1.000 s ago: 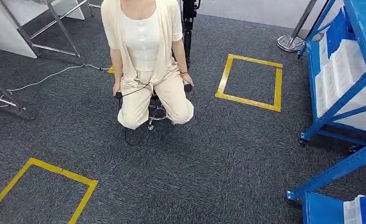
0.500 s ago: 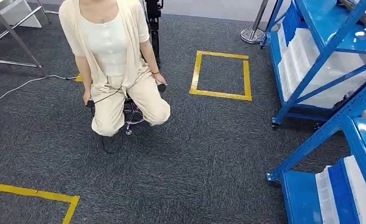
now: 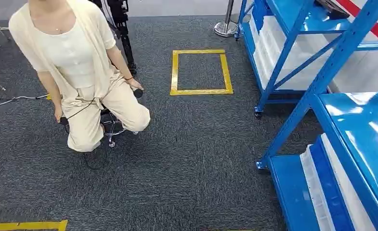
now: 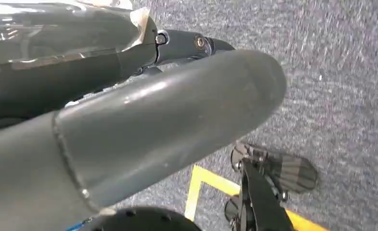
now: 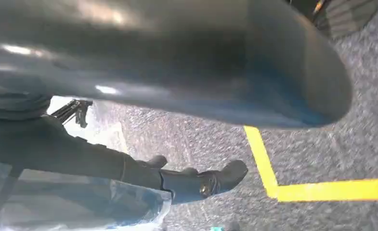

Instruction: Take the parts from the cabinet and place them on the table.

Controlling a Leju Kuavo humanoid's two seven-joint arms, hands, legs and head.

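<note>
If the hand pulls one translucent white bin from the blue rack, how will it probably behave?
The white bins look like thin, stiff plastic, so probably light and rigid. Their smooth walls may be slippery. They sit packed side by side on the blue rack, so a neighbour might shift. Their contents cannot be seen, so weight is uncertain.

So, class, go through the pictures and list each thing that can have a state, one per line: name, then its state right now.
Person: seated on a stool, a dark controller in each hand.
Stool: upright on the carpet, occupied.
Blue rack: standing, translucent bins on its shelves.
Yellow tape square: flat on the carpet, nothing inside it.
Left hand: hanging over the carpet, holds nothing visible.
Right hand: hanging over the carpet, fingers hard to read.
</note>
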